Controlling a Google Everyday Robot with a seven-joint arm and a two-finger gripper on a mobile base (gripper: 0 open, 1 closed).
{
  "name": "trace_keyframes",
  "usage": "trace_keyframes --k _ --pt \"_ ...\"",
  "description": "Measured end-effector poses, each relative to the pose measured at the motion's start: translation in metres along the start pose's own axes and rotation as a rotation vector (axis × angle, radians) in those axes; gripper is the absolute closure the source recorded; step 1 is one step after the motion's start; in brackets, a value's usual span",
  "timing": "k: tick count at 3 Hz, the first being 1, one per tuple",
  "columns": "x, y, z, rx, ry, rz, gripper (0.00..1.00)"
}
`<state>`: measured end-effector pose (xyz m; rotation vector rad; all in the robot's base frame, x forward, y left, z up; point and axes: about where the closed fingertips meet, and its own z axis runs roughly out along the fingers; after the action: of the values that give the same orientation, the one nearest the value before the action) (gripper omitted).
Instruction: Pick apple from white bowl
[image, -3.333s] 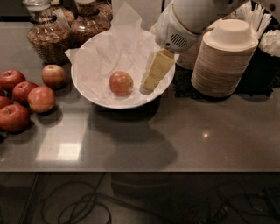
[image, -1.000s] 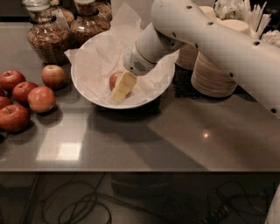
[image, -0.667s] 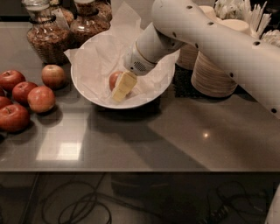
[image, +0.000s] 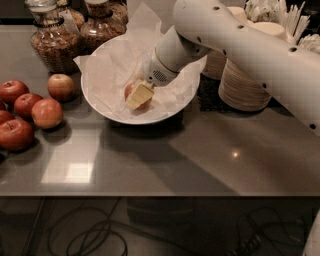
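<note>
Grasp step: gripper (image: 139, 96) down inside the white bowl (image: 116, 114), right at the apple (image: 130, 90).

The apple sits on the crinkled paper near the bowl's middle, partly hidden behind the gripper's yellowish tip. Can't tell how wide the gripper is or whether it has hold of the apple. Next move, as I judge it: confirm a firm grip, then lift straight up clear of the rim and paper, away from the red apples (image: 47, 113) to the left.

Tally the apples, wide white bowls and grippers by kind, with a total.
Apples: 7 (the apple in the white bowl, 6 table apples at left)
White bowl: 1
Gripper: 1, down in the bowl at the apple
Total: 9
</note>
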<state>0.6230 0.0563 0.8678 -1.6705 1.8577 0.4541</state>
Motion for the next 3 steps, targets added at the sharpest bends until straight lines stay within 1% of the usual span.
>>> trace_keyframes --k 2,3 --pt "0.0 0.0 0.0001 0.0 0.0 0.0 0.89" --pt "-0.0001 0.0001 0.0001 -0.001 0.0 0.0 1.0"
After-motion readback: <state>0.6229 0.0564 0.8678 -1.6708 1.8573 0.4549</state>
